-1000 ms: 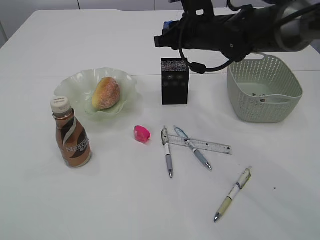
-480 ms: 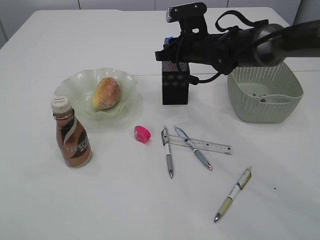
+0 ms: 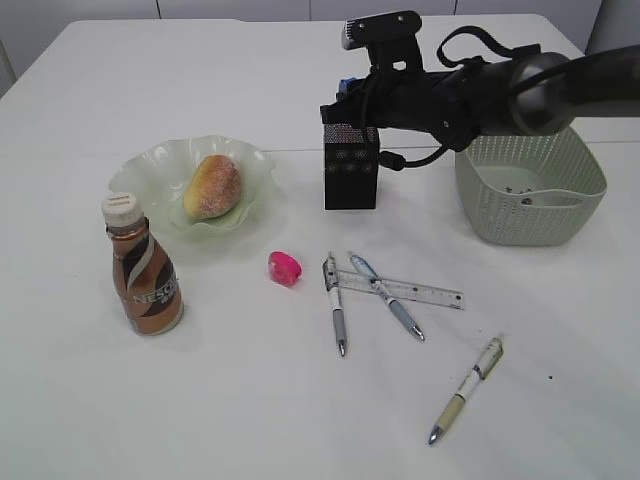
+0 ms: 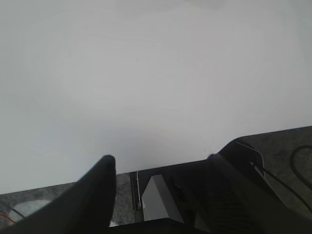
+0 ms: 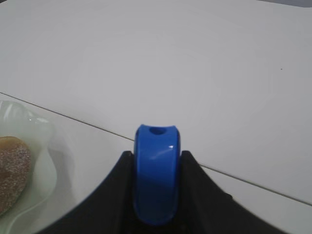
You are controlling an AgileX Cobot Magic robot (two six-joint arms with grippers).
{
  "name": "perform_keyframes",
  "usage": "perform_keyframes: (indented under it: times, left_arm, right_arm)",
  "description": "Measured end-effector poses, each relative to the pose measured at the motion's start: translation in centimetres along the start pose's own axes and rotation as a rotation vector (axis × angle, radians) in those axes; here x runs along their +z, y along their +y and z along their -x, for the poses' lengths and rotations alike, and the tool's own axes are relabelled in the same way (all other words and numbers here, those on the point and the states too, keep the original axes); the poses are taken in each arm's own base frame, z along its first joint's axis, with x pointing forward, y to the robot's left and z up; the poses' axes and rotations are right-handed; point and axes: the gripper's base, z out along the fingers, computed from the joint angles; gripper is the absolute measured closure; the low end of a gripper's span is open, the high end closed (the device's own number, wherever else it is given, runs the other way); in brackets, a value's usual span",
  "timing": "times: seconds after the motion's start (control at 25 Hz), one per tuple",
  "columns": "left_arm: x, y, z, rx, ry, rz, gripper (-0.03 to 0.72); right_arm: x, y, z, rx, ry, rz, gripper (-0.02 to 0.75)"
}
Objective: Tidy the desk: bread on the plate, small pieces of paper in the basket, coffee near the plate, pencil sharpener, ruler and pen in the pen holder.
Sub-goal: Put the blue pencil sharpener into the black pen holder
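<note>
Exterior view: your right claw [image 3: 342,98] hovers right over the black pen holder [image 3: 350,165]. Right wrist view: it pinches a blue pencil sharpener [image 5: 156,173], upright. Left wrist view: left claw [image 4: 158,168] open, empty, over bare counter [image 4: 146,73].

Blue pencil sharpener [image 5: 156,170] upright above the black pen holder [image 3: 350,167] — pink one [image 3: 284,267] beside the pens.

White table [image 3: 200,400] with a seam line, grey floor [image 4: 282,146] beyond its edge
</note>
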Motion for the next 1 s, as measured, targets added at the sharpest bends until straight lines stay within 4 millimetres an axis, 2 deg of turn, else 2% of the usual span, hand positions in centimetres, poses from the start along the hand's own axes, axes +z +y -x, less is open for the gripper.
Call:
perform_keyframes:
  times: [0.16,0.32,0.68,0.84,1.0]
  left_arm:
    - [0.00,0.00,0.00,0.000,0.000,0.000,0.309]
    - [0.00,0.00,0.00,0.000,0.000,0.000,0.346]
    - [0.00,0.00,0.00,0.000,0.000,0.000,0.352]
    - [0.00,-0.02,0.00,-0.001,0.000,-0.002,0.353]
    - [0.00,-0.02,0.00,-0.001,0.000,-0.002,0.353]
  right_arm:
    - [-0.03,-0.83,-0.11,0.006,0.007,-0.016,0.533]
    - [-0.03,-0.81,-0.11,0.006,0.007,-0.016,0.533]
    - [-0.03,-0.85,-0.23,0.006,0.020,-0.020,0.526]
    - [-0.03,-0.85,-0.24,0.006,0.022,-0.020,0.501]
    - [-0.03,-0.85,-0.24,0.008,0.022,-0.020,0.439]
